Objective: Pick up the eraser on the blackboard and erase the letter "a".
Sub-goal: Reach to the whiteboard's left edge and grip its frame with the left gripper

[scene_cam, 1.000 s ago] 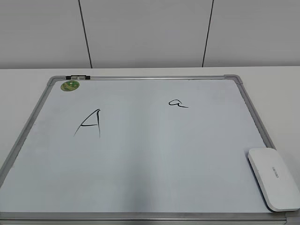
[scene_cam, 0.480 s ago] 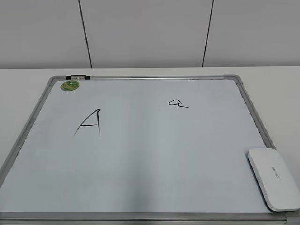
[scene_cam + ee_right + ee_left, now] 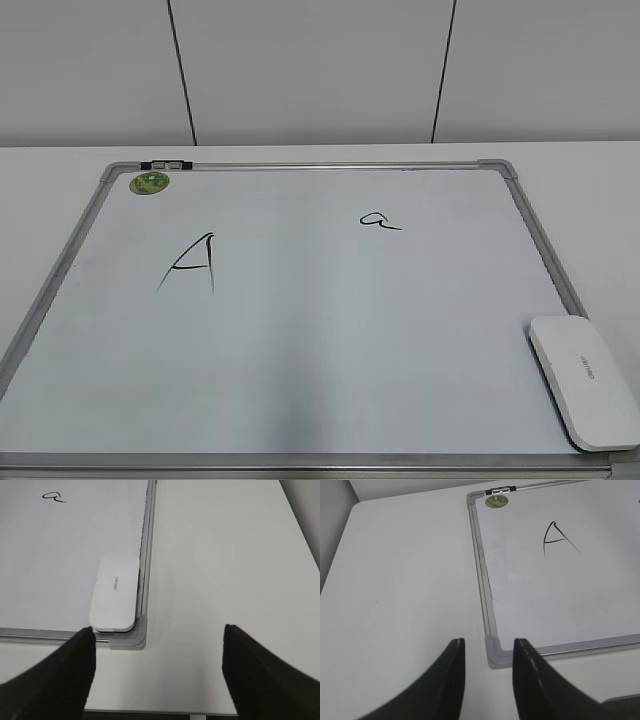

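Note:
The eraser (image 3: 585, 380) is a flat white slab lying on the near right corner of the blackboard (image 3: 300, 400); it also shows in the right wrist view (image 3: 114, 593). The letter "a" (image 3: 378, 221) is written in black at the board's upper right, also in the right wrist view (image 3: 53, 497). My right gripper (image 3: 158, 636) is open and empty, above the table just off the board's near right corner, short of the eraser. My left gripper (image 3: 489, 647) is open and empty above the board's near left corner (image 3: 495, 652). Neither gripper shows in the exterior view.
A large capital "A" (image 3: 192, 262) is written on the board's left half, also in the left wrist view (image 3: 557, 537). A round green sticker (image 3: 150, 182) sits in the far left corner. The board lies on a white table (image 3: 225, 555); a grey panelled wall stands behind.

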